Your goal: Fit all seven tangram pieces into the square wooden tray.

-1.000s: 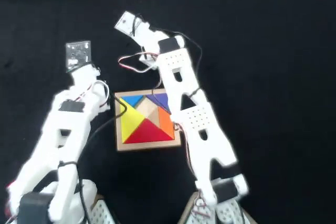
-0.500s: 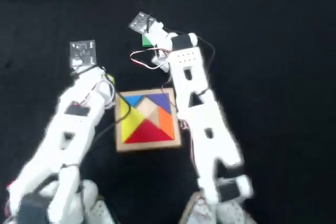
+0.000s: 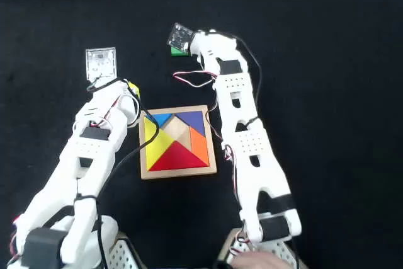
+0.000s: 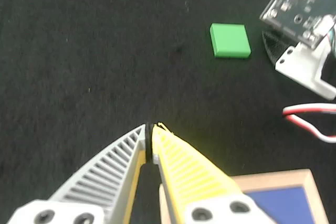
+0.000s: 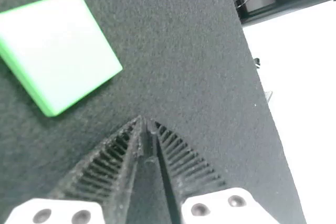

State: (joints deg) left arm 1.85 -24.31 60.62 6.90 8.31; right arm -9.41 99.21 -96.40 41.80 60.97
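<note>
Tangram pieces (image 3: 165,147) lie packed in the square wooden tray (image 3: 178,172), which sits on the black desk (image 3: 327,92) between the two arms. From above, a yellow triangle (image 3: 156,147) fills the tray's left part and a red triangle (image 3: 180,158) its near part. An orange piece (image 3: 199,145) lies along the right wall, and a blue piece (image 3: 162,119) and a purple piece (image 3: 192,120) lie along the far wall. A pale wood-coloured patch (image 3: 178,132) shows in the middle; whether it is a piece or bare tray floor cannot be told.

One green square (image 4: 230,40) lies flat on the desk, apart from the tray and beyond its far side. In the high view it is partly covered by the right arm's wrist.

The left end effector (image 4: 150,129) has its grey and yellow fingers pressed together with nothing between them. It sits just off the tray's far left corner, where the blue piece shows, with the green square well ahead of it.

The right end effector (image 5: 146,125) is also closed tight on nothing, its tips low over the desk. They are near one edge of the green square but do not touch it.
</note>
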